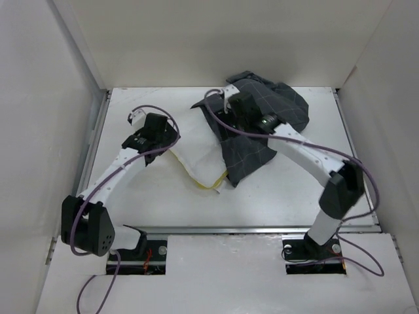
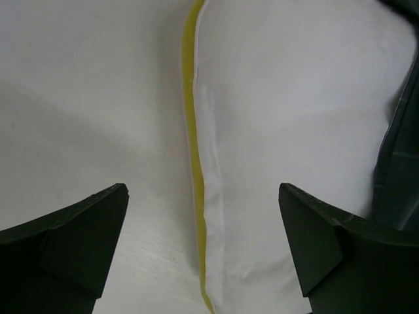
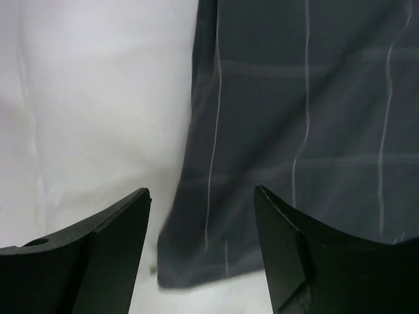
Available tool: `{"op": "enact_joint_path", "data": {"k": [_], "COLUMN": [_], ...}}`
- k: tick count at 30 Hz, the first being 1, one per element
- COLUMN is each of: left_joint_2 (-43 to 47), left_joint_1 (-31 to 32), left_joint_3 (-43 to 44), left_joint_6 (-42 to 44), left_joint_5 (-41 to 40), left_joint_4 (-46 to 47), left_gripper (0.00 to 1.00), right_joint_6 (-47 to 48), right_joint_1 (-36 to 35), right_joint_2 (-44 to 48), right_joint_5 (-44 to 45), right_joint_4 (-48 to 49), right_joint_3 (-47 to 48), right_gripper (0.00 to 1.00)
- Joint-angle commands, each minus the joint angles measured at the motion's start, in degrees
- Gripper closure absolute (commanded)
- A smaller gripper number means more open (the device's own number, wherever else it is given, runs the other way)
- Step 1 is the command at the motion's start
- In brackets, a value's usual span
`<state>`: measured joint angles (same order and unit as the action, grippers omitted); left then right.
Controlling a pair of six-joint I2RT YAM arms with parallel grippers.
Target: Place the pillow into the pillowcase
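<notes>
The white pillow [image 1: 196, 147] lies mid-table with its yellow seam showing at the near edge. The dark grid-check pillowcase [image 1: 262, 124] lies over its right part and bunches toward the back right. My left gripper [image 1: 171, 135] is open and empty at the pillow's left edge; in the left wrist view the yellow seam [image 2: 193, 163] runs between the jaws over the pillow [image 2: 294, 98]. My right gripper [image 1: 226, 111] is open and empty above the pillowcase's left edge; in the right wrist view a pillowcase corner [image 3: 288, 131] lies between the jaws on the pillow [image 3: 98, 98].
White walls enclose the table [image 1: 281, 196] on the left, back and right. Purple cables loop off both arms. A strip of the pillowcase [image 2: 399, 163] shows at the right edge of the left wrist view.
</notes>
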<state>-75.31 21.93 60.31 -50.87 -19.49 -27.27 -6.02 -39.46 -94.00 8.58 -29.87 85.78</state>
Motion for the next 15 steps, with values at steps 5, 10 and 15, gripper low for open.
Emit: {"op": "enact_joint_path", "data": {"k": [5, 10, 15], "left_joint_2": [-9.0, -19.6, -26.5], "left_joint_1": [-11.1, -12.3, -12.3], "left_joint_3": [0.8, 4.4, 8.5], "left_joint_6": [6.8, 9.9, 12.9], "left_joint_5": [14.0, 21.1, 27.2], "left_joint_4": [17.1, 22.9, 28.5], "left_gripper": [0.0, 0.0, 0.45], "right_joint_6": [8.3, 9.6, 9.6], "right_joint_1": [-0.4, -0.4, -0.9], "right_joint_2": [-22.5, -39.4, -48.9], "right_joint_5": [9.3, 13.2, 15.1], "right_joint_4": [-4.7, -5.3, -4.4], "right_joint_3": [30.7, 47.7, 61.4], "right_gripper": [0.3, 0.28, 0.75]}}
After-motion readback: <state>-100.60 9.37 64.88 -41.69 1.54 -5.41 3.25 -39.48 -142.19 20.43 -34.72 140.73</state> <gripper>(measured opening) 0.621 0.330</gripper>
